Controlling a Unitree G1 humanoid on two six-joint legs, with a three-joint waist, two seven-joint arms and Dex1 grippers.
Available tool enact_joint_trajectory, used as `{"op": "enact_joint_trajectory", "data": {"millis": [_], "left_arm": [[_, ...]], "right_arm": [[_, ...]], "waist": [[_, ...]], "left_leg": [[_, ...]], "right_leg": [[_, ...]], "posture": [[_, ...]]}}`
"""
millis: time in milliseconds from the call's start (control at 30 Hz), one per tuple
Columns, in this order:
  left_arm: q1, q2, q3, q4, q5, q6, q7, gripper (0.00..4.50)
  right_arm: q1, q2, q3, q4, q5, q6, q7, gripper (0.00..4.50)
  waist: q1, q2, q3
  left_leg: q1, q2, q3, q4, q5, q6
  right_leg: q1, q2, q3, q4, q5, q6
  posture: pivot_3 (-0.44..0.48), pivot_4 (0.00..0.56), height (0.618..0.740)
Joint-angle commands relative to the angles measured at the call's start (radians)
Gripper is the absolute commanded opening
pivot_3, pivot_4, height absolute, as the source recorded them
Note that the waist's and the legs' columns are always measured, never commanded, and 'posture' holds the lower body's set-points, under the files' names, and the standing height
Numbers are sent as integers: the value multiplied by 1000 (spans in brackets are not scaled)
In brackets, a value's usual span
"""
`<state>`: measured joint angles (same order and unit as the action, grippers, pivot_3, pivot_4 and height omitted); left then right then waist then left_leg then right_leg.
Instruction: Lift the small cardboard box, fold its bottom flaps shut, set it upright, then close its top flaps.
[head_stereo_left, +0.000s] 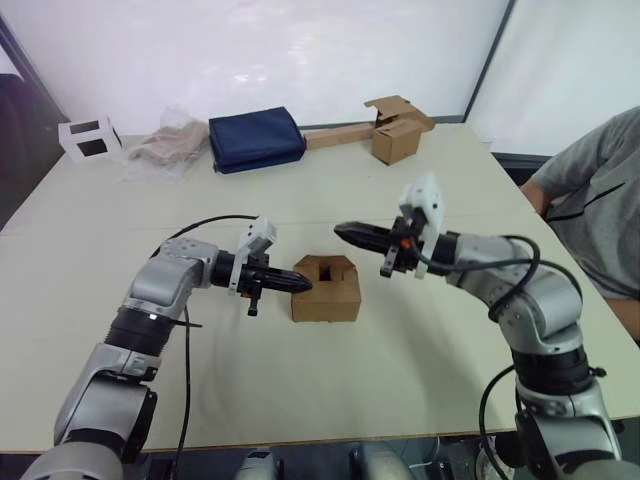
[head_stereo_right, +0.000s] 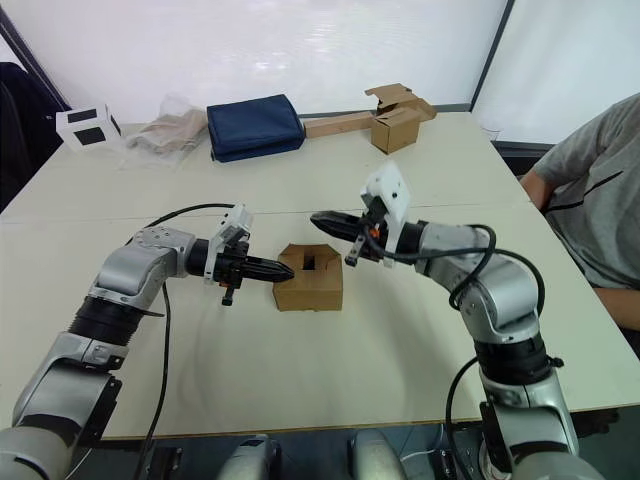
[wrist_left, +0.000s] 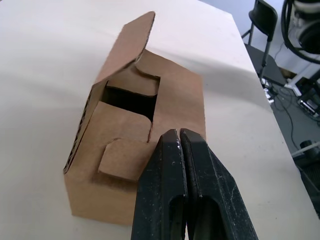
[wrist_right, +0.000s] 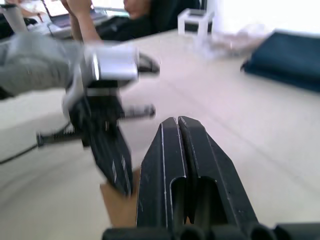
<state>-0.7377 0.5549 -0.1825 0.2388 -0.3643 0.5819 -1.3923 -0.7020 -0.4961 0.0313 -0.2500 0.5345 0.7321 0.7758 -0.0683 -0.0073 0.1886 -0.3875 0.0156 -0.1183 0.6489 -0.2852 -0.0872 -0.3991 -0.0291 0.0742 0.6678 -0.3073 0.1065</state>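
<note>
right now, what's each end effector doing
Left end effector: closed, empty, tip at the small cardboard box.
Right end effector: closed, empty, above the box.

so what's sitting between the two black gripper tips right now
The small brown cardboard box, upright on the table with its top flaps partly folded. Left gripper meets its side; right gripper hovers above, per the eye views.

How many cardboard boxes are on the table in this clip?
2: the small cardboard box sits mid-table between the left gripper and right gripper; the other brown box stands at the far edge, beside a cardboard strip.
</note>
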Motion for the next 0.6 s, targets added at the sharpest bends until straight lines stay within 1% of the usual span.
{"op": "enact_joint_trajectory", "data": {"millis": [33,100,167,333,500,567,600], "left_arm": [[6,11,14,-39,-17,4,1,56],[14,14,18,-52,-22,11,7,56],[21,14,19,-60,-24,12,16,56],[29,20,23,-74,-28,12,33,56],[28,43,43,-77,-43,24,32,56],[21,49,49,-73,-49,27,29,56],[-5,42,60,-49,-57,29,32,56]], "right_arm": [[-45,-6,64,102,-80,-74,30,0],[-65,31,130,232,-146,-142,50,0],[-61,51,177,314,-191,-194,78,0],[12,46,202,301,-207,-207,121,0],[64,31,211,270,-231,-208,130,0],[72,30,211,262,-238,-207,128,0],[79,30,204,248,-234,-200,125,0]], "waist": [[-1,0,0],[-1,0,0],[-2,0,0],[0,0,0],[-1,0,0],[-1,0,0],[-1,0,0]], "left_leg": [[0,0,0,0,0,0],[0,0,0,-1,0,0],[0,0,0,0,0,0],[-2,0,0,1,0,0],[-2,0,0,1,0,0],[-2,0,0,1,0,0],[-2,0,0,1,0,0]], "right_leg": [[0,0,0,0,0,0],[0,0,0,0,0,0],[0,0,0,0,0,0],[-2,-1,0,0,0,0],[-2,0,0,1,0,0],[-2,0,0,1,0,0],[-2,0,0,1,0,0]], "posture": [[0,150,740],[0,150,740],[0,150,740],[0,150,740],[0,150,740],[0,150,740],[0,150,740]]}}
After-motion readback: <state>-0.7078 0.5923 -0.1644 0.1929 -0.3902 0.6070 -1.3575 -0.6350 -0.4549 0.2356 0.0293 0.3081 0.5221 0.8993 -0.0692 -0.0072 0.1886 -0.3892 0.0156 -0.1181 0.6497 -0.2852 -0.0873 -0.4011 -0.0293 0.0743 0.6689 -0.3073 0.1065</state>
